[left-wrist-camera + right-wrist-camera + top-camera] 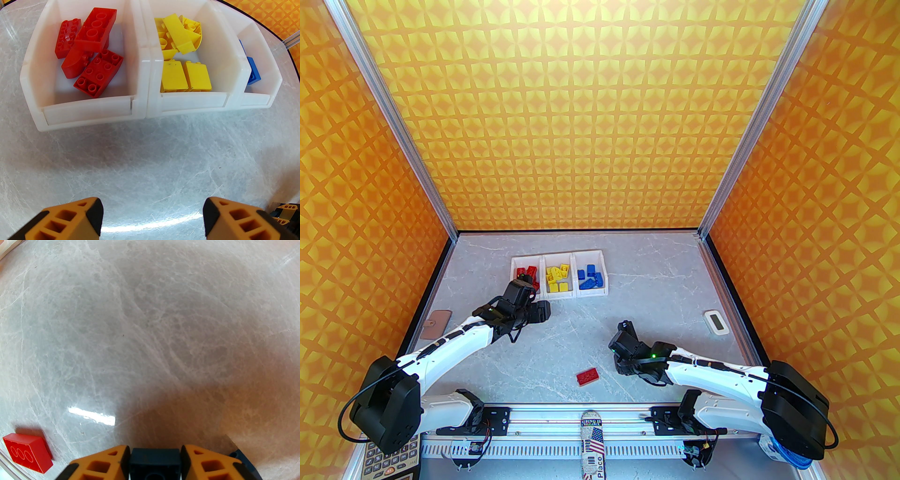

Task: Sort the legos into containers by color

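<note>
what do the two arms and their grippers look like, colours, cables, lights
Both arms have glossy white shells on the links, left arm and right arm, with bulky black joint housings and a thin black cable looping off each shoulder. A small green light glows near the right wrist. The left gripper and right gripper have orange fingers with cut-out windows and black pads.

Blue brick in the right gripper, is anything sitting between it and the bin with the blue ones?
Nothing visible does. From the right gripper, shut on the blue brick, to the blue bin there is only tabletop. The left gripper, open, hovers before the red bin, and the loose red brick lies nearer the arms.
</note>
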Tool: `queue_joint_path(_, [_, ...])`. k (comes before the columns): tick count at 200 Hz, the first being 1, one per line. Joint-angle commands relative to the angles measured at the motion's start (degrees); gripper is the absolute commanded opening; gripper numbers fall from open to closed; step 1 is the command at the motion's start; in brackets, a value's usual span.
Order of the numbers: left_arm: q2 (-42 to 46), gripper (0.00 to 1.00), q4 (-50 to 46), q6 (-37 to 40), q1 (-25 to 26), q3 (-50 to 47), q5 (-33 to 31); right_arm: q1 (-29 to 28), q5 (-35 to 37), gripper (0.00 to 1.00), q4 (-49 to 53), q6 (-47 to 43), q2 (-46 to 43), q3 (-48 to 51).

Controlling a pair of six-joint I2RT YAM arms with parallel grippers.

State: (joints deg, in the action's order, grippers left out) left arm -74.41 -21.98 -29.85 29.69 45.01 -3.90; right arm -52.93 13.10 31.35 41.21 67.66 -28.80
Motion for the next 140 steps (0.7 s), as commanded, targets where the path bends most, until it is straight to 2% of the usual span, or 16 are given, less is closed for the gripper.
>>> queue_joint_path(1, [0.91, 0.75, 0.78, -0.87, 0.28, -0.89, -0.73, -0.51, -0.61, 0.37, -0.08, 1.07, 0.33, 1.23])
queue_joint_path(37, [1.59, 0.75, 0.1, -0.84, 0.45, -0.89, -0.7, -0.46, 0.7, 0.36, -1.92, -1.21, -0.68, -0.72])
queue_joint_path(83, [3.27, 0.74, -0.71, -1.38, 1.16, -1.24, -0.68, 0.38, 4.48, 0.33, -4.05, -7.02, 1.63, -8.5])
queue_joint_path(140, [5.57, 0.75, 0.07, -1.86, 1.42, -3.1, -0.73, 8.64, 2.01, 0.32, -8.67, -16.04, 5.99, -18.45])
